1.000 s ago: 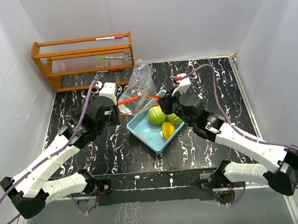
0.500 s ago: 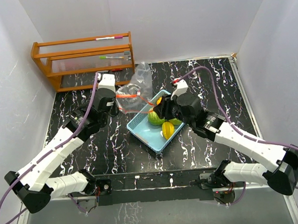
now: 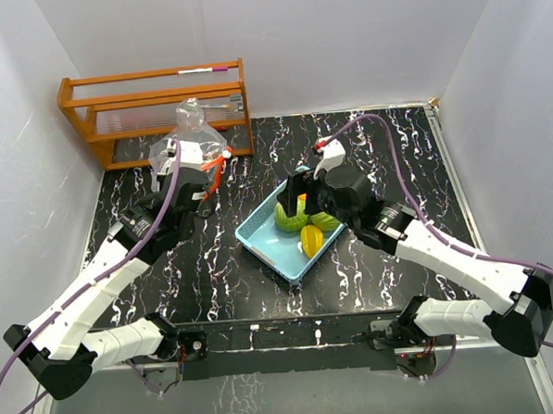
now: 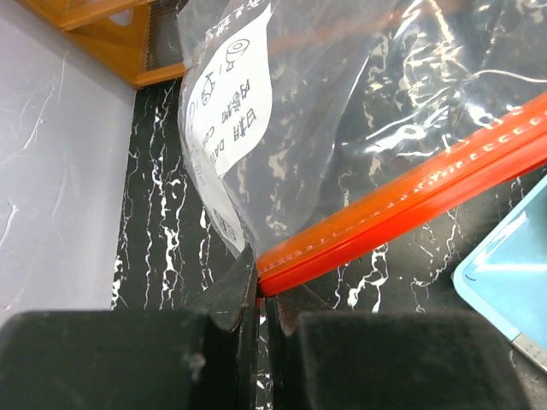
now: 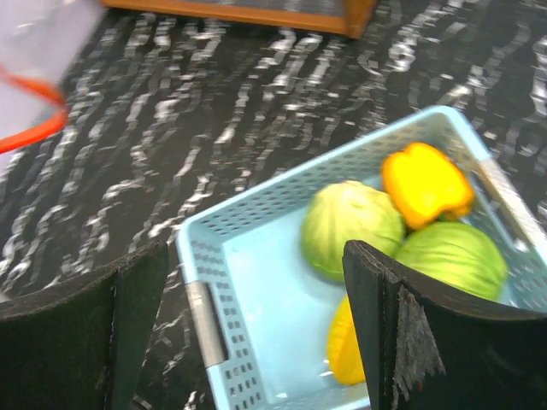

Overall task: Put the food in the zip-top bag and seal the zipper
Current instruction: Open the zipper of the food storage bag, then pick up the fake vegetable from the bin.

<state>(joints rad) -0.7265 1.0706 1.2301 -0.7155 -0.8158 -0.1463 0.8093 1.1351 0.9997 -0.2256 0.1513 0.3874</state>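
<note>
My left gripper (image 4: 259,295) is shut on the red zipper (image 4: 402,209) at one end of the clear zip-top bag (image 4: 342,102). In the top view that bag (image 3: 188,137) hangs lifted at the back left, in front of the wooden rack, from the left gripper (image 3: 207,164). The food lies in the light blue tray (image 5: 256,299): two green round pieces (image 5: 350,226) (image 5: 449,256), a yellow-orange piece (image 5: 423,184) and a yellow one (image 5: 346,346). My right gripper (image 5: 256,333) is open above the tray with nothing between its fingers. The right gripper (image 3: 299,192) hovers over the food (image 3: 291,215).
A wooden rack (image 3: 155,107) with pens on it stands at the back left. The table is black marble-patterned (image 3: 215,275), with white walls on all sides. The tray (image 3: 265,249) sits mid-table between the arms.
The right gripper let go of the bag and opened, staying over the tray. The left arm carried the bag by its zipper back and left toward the rack.
</note>
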